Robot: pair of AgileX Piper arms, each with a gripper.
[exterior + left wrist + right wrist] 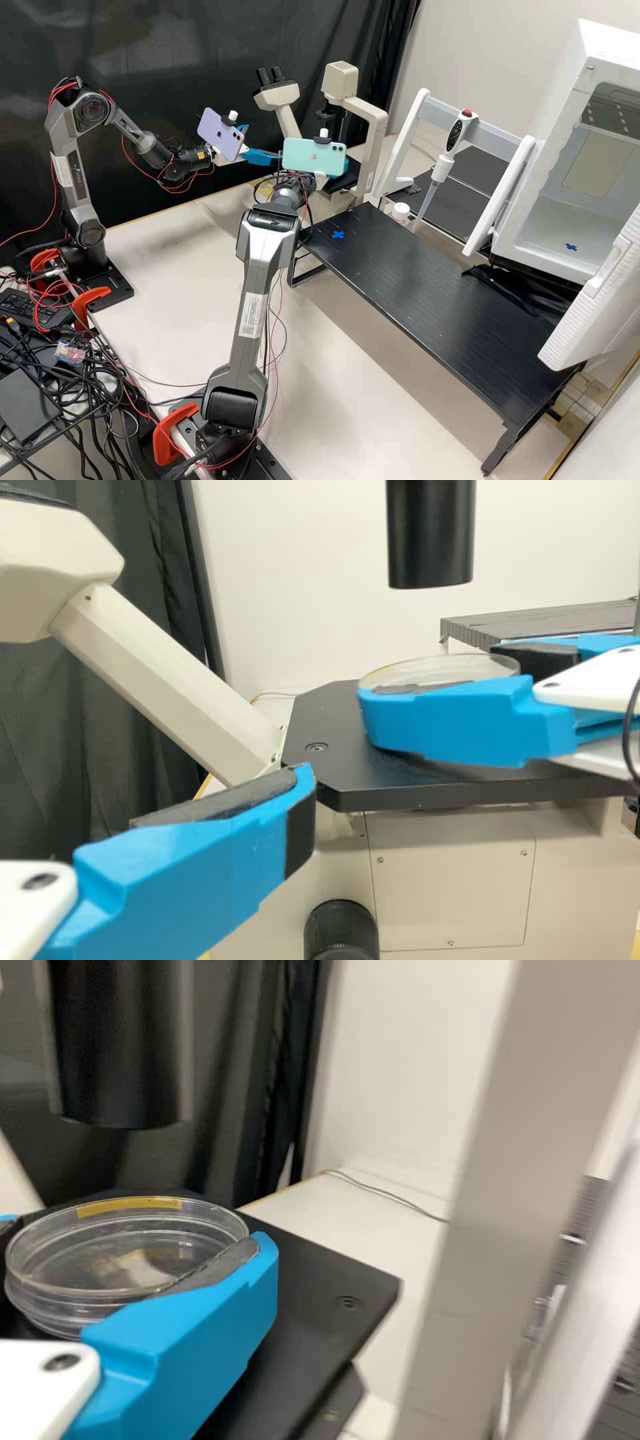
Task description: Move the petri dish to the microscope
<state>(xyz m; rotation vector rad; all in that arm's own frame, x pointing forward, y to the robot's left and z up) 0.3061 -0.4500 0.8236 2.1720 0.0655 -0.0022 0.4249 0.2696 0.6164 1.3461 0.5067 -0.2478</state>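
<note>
My right claw (321,179) grasped the petri dish (440,667) at the microscope's (365,112) black stage (330,718).
In the high view, my left claw (265,143) gaped near upper centre. The left wrist view put the dish right of centre; the right wrist view had it clasped at lower left.

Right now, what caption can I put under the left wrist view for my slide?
The right claw holds the petri dish at the black microscope stage, below a dark cylinder.
</note>
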